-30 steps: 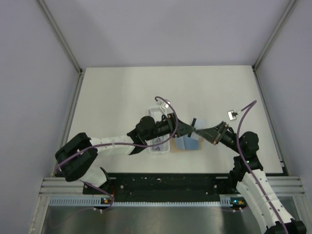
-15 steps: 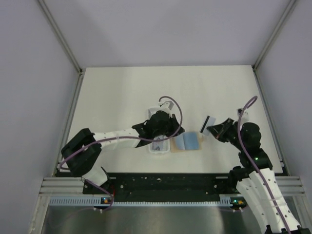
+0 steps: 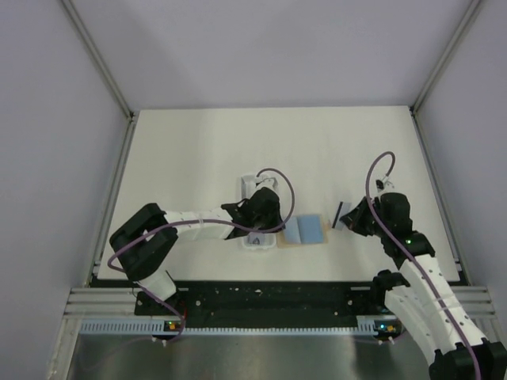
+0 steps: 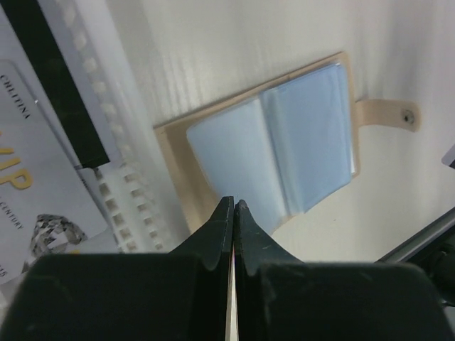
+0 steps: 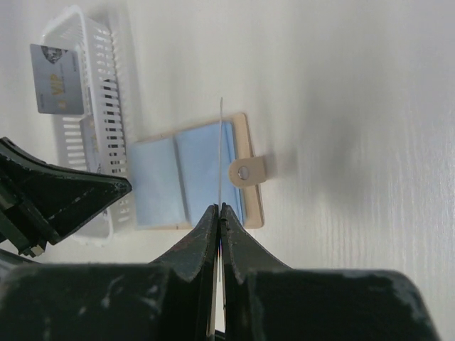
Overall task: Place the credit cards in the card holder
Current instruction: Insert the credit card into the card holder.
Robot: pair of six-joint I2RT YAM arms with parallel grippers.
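Observation:
The tan card holder (image 3: pixel 305 231) lies open on the table, its light blue inside (image 4: pixel 284 145) up and its closing tab (image 5: pixel 247 170) pointing right. My right gripper (image 3: pixel 349 216) is shut on one credit card (image 3: pixel 342 214), held upright just right of the holder; the right wrist view shows that card edge-on (image 5: pixel 220 142) as a thin line over the tab end. My left gripper (image 4: pixel 233 206) is shut with nothing showing past its tips, hanging by the holder's left edge. Another credit card (image 4: pixel 32 177), marked VIP, lies in the clear tray (image 3: pixel 247 184).
The long clear slotted tray (image 5: pixel 96 135) sits directly left of the holder, under my left wrist. Grey walls and metal rails (image 3: pixel 119 170) border the white table on the left, right and back.
My left gripper has closed and drawn back left from over the holder to the tray's edge. My right gripper has pulled away to the right with the card still in it.

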